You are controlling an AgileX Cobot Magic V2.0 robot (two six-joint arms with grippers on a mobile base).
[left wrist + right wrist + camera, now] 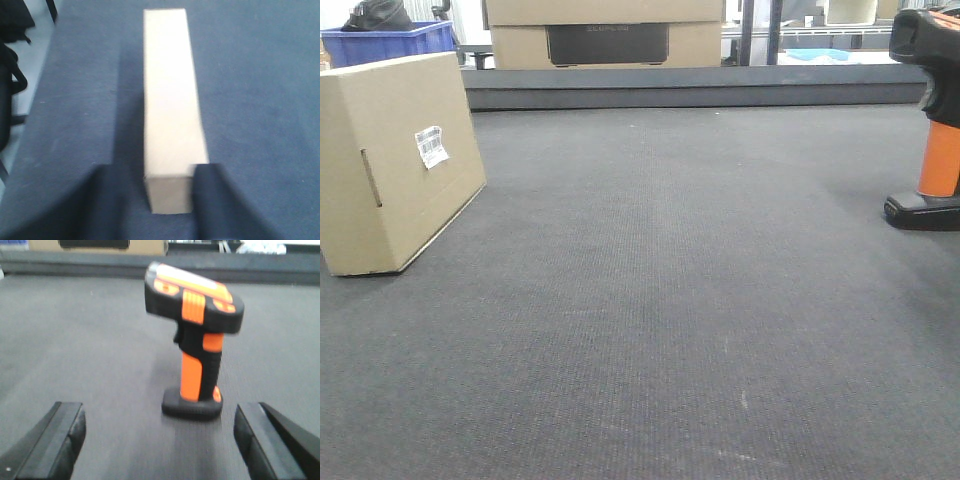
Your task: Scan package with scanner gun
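Ahead of the right gripper's [162, 440] wide-apart jaws stands the scanner gun [196, 340], untouched.

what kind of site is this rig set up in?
Probably a warehouse or parcel-handling test bench. A tan package with a barcode label and an orange scanner gun stand on a dark mat; more cardboard boxes and a blue bin sit behind.
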